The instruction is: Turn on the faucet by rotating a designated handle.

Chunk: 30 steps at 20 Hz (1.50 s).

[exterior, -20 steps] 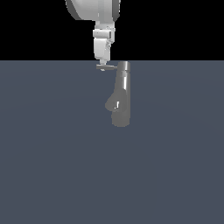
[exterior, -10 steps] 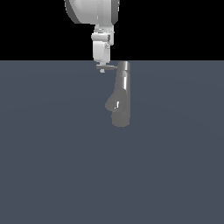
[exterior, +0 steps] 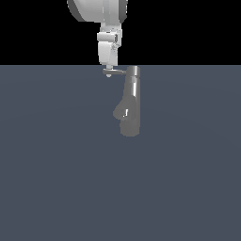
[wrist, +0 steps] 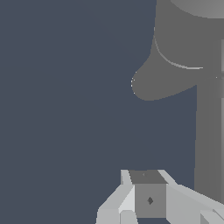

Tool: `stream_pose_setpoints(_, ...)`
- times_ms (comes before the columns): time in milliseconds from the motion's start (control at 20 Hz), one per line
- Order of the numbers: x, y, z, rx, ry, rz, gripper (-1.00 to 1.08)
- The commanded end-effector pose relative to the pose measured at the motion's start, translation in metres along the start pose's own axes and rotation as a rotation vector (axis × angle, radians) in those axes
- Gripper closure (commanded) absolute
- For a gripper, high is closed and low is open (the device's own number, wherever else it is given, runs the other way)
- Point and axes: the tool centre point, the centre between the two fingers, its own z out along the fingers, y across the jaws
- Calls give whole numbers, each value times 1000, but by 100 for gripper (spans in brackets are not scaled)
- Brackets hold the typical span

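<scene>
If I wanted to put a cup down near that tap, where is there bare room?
Bare floor lies all round the faucet: on the exterior view's left, on its right, and the whole stretch below its base. The one crowded spot is at the top, where the gripper meets the end of the handle.

The white arm (exterior: 101, 12) hung straight down, its tool (exterior: 108, 73) pointing downward; finger spacing could not be told.

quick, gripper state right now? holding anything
Gripper: at the free end of the handle on the faucet; whether it is open or shut cannot be told, nor whether it grips the rod.
</scene>
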Motion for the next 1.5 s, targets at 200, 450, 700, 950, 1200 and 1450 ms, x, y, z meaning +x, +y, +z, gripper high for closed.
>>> stream_pose_setpoints(200,-1,13,-5,-2,0,0,108)
stream_pose_setpoints(450,-1,23,-9,-2,0,0,108)
stream_pose_setpoints(700,-2,34,-14,-2,0,0,108)
stream_pose_setpoints(950,-2,45,-18,-2,0,0,108)
stream_pose_setpoints(1200,-3,56,-23,-2,0,0,108)
stream_pose_setpoints(1450,-4,66,-27,-2,0,0,108)
